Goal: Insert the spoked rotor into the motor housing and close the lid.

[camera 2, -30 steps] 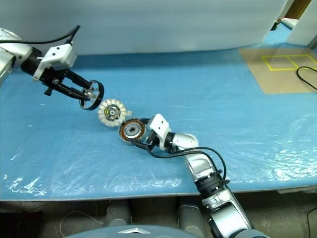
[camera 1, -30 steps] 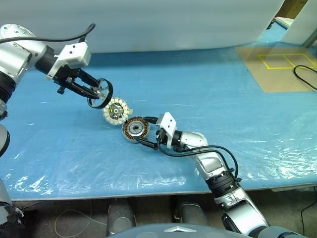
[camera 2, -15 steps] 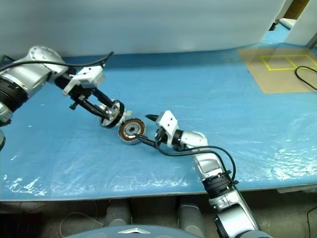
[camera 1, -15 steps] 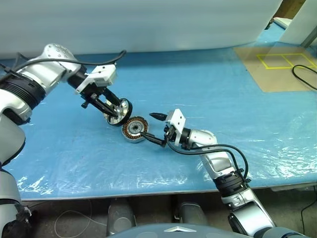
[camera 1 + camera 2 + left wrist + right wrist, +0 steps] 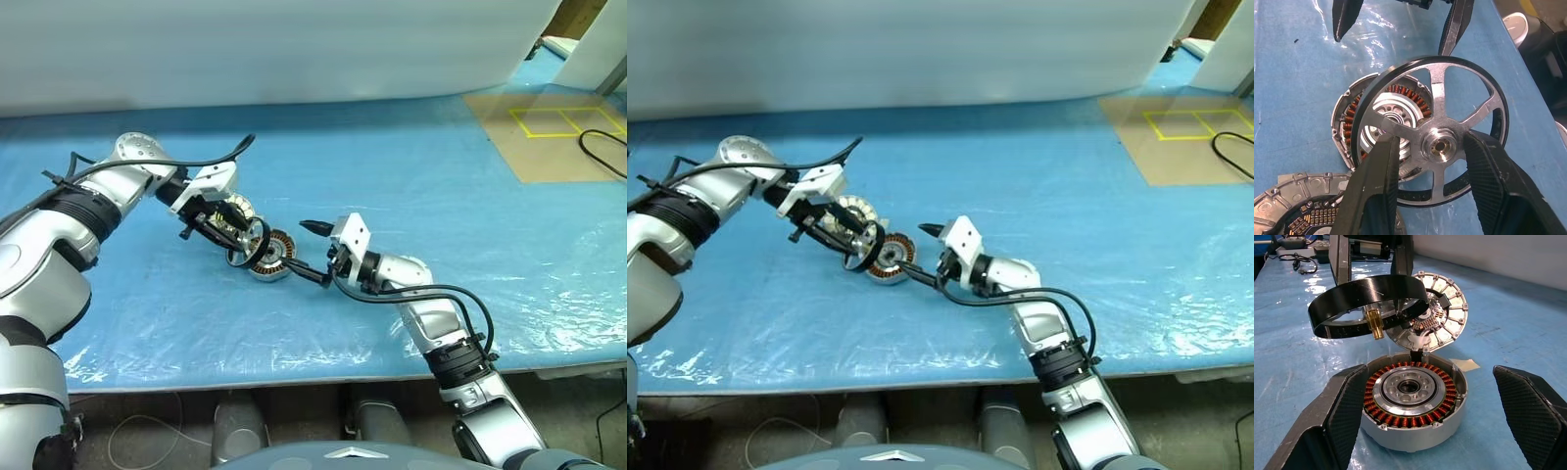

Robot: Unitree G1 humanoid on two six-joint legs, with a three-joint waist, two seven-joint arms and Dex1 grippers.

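**Rotor held above the motor housing on a blue table**

A blue plastic-covered table [image 5: 441, 196] fills the scene, with a pale wall behind it. At the far right corner lies a brown board [image 5: 549, 132] marked with yellow tape squares, and a black cable [image 5: 602, 152] loops beside it. These sit well apart from the work.

Near the middle of the table rests the motor housing [image 5: 1413, 404], a shallow round silver cup with a ring of copper-brown windings around a silver central hub. It lies flat with its open face up. Just beside it, on the side away from the right arm, the lid [image 5: 1442, 313] stands tilted on edge, showing pale radial segments and small electronic parts around its centre. A small scrap of pale tape [image 5: 1464, 364] lies on the table next to the housing.

The left gripper [image 5: 1432, 161] clamps the spoked rotor [image 5: 1449, 132] by two of its spokes, one finger on each side of the hub. The rotor is a dark-rimmed ring with silver spokes and a brass-coloured shaft stub pointing down. It hangs tilted just above the housing, partly overlapping it, and no contact can be seen between them. From the right wrist view, the rotor and the left fingers [image 5: 1339, 259] partly hide the lid.

The right gripper [image 5: 312, 250] lies low and level, its two fingers spread wide. They flank the housing on either side without pinching it.
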